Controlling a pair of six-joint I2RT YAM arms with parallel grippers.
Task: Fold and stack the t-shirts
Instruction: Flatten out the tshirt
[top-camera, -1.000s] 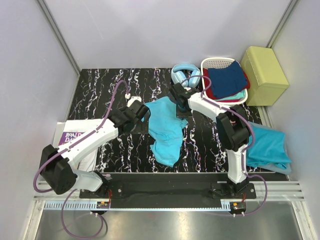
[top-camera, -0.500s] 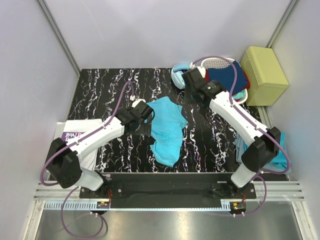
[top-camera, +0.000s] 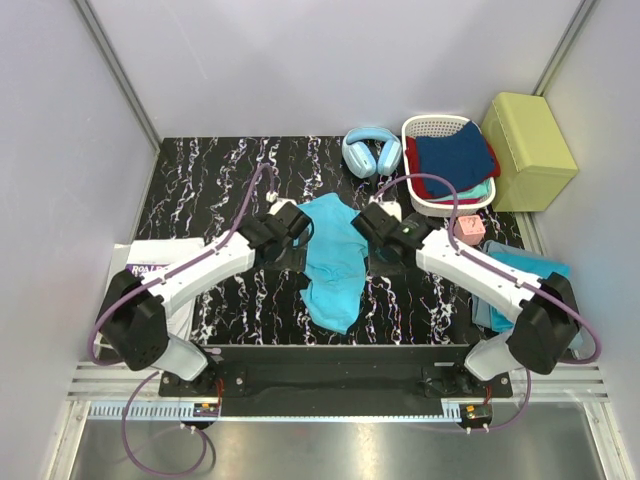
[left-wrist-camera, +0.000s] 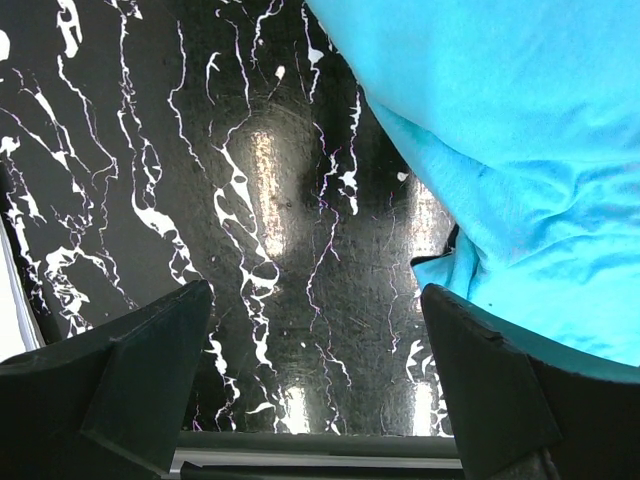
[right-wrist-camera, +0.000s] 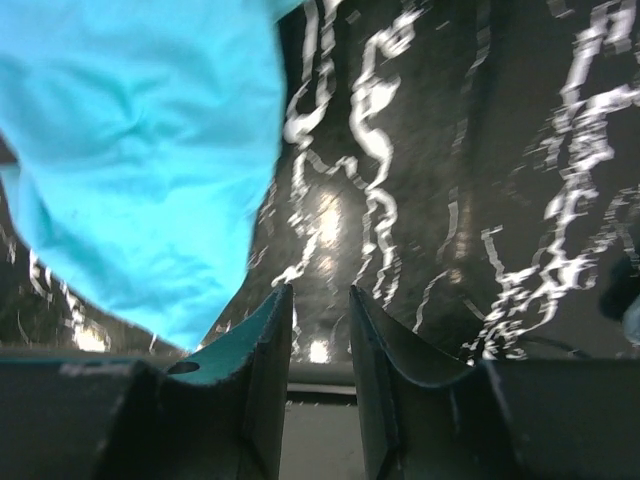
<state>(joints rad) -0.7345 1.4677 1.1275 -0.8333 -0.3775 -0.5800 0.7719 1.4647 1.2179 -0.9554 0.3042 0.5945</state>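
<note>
Table: black marbled top, bare under both sets of fingers.

T-shirt: turquoise, rumpled, not folded yet. It lies on the table betw. the two grippers, and its long lower part runs back toward the arm bases.

2nd t-shirt: bunched at the table's right edge, partly under the right arm and well away from either set of fingers.

Basket w/ other clothes and headphones: beyond the right fingers, not involved.

Left gripper: fingers spread wide, nothing betw. them. Shirt hem is right at the right-hand finger; can't tell if touching.

Right gripper: fingers a narrow gap apart, empty, table visible through the gap. Cloth is ahead and to the left, close by the left-hand finger.

Handling, prob.: thin, light, limp cloth that sags and bunches when lifted from one point. Best to pinch the edge at two spots, e.g. shoulders or hem corners, one per gripper, then pull it taut and flat before folding.
</note>
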